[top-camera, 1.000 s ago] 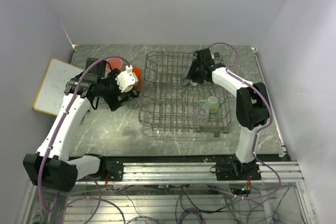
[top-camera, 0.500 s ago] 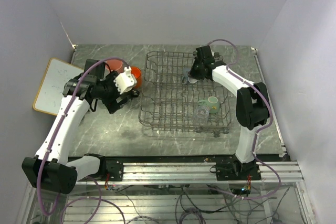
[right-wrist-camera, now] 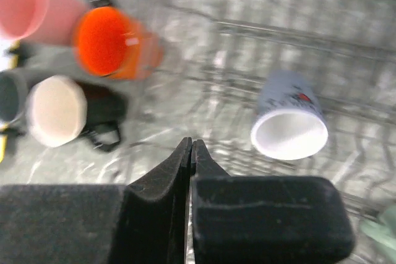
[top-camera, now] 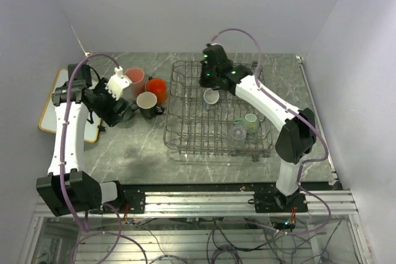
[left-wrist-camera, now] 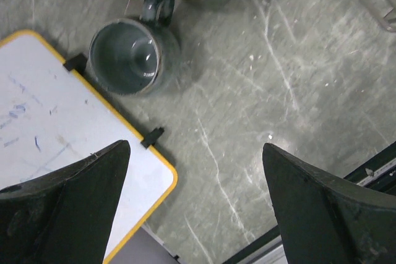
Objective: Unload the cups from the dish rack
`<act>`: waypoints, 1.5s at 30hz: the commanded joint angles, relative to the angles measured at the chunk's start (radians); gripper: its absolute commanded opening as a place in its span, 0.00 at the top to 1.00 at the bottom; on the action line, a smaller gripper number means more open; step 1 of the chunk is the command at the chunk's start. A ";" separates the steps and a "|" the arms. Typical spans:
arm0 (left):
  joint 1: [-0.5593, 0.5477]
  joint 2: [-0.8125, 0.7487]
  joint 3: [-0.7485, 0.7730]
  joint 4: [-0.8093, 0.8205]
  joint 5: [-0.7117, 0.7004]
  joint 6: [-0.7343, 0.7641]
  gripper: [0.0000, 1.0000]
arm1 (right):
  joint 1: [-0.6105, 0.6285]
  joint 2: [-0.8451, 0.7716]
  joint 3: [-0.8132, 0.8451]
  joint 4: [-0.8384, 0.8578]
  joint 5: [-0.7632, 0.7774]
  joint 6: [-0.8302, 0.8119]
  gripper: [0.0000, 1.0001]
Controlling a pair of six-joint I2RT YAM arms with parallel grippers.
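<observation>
The dish rack (top-camera: 175, 129) sits at the middle right of the table. In it lie a pale grey cup (top-camera: 211, 96) on its side with its white inside showing (right-wrist-camera: 291, 125), a mint-green mug (top-camera: 250, 120) and a clear glass (top-camera: 238, 132). My right gripper (top-camera: 206, 79) hovers over the rack's back left part, shut and empty (right-wrist-camera: 190, 144), with the pale cup apart on its near side. Left of the rack stand a pink tumbler (top-camera: 135, 80), an orange mug (top-camera: 156, 87), a black mug with a cream inside (top-camera: 147, 101) and a dark grey mug (left-wrist-camera: 127, 57). My left gripper (left-wrist-camera: 197, 148) is open just short of the grey mug.
A white board with a yellow-wood frame (left-wrist-camera: 43, 115) lies at the table's left edge, partly under my left finger. The table's near edge and the metal rail (top-camera: 204, 201) run below. Grey walls close in the back and both sides.
The left arm swung left, away from the cups and over the board's corner. The right arm moved left across the rack and its jaws closed. The pale cup now lies a little further left.
</observation>
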 commanded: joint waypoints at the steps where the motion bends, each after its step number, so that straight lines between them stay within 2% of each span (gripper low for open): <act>1: 0.121 -0.017 0.034 -0.086 0.099 0.101 0.01 | 0.176 -0.004 0.145 -0.115 0.054 -0.060 1.00; 5: 0.271 0.012 0.048 -0.132 0.149 0.193 0.01 | 0.324 0.061 0.311 -0.191 0.089 -0.079 1.00; 9: 0.350 0.054 0.051 -0.188 0.176 0.260 0.01 | 0.419 0.128 0.420 -0.241 0.117 -0.079 1.00; 12: 0.368 0.049 0.036 -0.216 0.193 0.302 0.01 | 0.437 0.176 0.421 -0.265 0.155 -0.077 1.00; 15: 0.369 0.021 0.011 -0.200 0.211 0.315 0.01 | 0.383 0.190 0.422 -0.323 0.201 -0.060 0.97; 17: 0.369 0.010 0.009 -0.203 0.221 0.327 0.01 | 0.329 0.168 0.387 -0.332 0.215 -0.050 0.71; 20: 0.369 0.011 0.029 -0.228 0.239 0.343 0.01 | 0.237 0.108 0.311 -0.337 0.227 -0.056 0.51; 23: 0.367 0.017 0.047 -0.258 0.253 0.358 0.01 | 0.145 0.049 0.186 -0.303 0.238 -0.082 0.43; 27: 0.367 0.010 0.049 -0.274 0.265 0.367 0.01 | 0.031 -0.014 0.001 -0.206 0.180 -0.118 0.40; 31: 0.366 0.010 0.046 -0.280 0.263 0.378 0.01 | -0.022 -0.021 -0.075 -0.142 0.130 -0.163 0.40; 36: 0.355 0.032 0.057 -0.268 0.261 0.359 0.01 | -0.031 -0.019 -0.132 -0.054 0.063 -0.209 0.41; 45: 0.270 0.043 0.066 -0.208 0.244 0.258 0.01 | -0.037 0.038 -0.187 0.061 0.063 -0.237 0.47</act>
